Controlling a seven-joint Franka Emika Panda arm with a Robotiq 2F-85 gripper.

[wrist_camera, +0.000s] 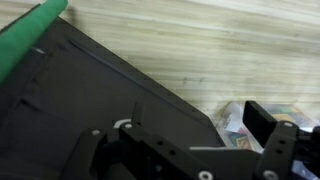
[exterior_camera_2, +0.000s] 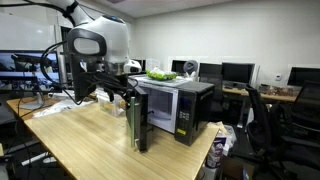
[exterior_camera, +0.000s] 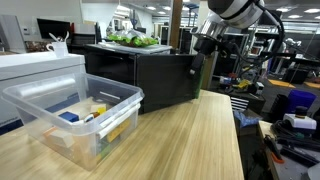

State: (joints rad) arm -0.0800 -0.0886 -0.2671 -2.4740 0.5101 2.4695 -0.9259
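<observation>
A black microwave (exterior_camera: 150, 75) stands on the wooden table and also shows in an exterior view (exterior_camera_2: 185, 105). Its door (exterior_camera_2: 136, 122) stands open, edge toward the camera. My gripper (exterior_camera_2: 126, 92) hangs at the top of the open door and also shows in an exterior view (exterior_camera: 206, 48). In the wrist view my gripper (wrist_camera: 200, 116) looks open, its right finger clear of the dark door panel (wrist_camera: 90, 100) that fills most of the picture. I cannot tell whether a finger touches the door. Green leafy items (exterior_camera: 135, 40) lie on top of the microwave.
A clear plastic bin (exterior_camera: 45, 125) with small coloured items stands on the table near a white box (exterior_camera: 40, 66). The table edge (exterior_camera: 238, 140) drops to cluttered floor. A bag (exterior_camera_2: 216, 152) sits by the table's end. Desks, monitors and chairs stand behind.
</observation>
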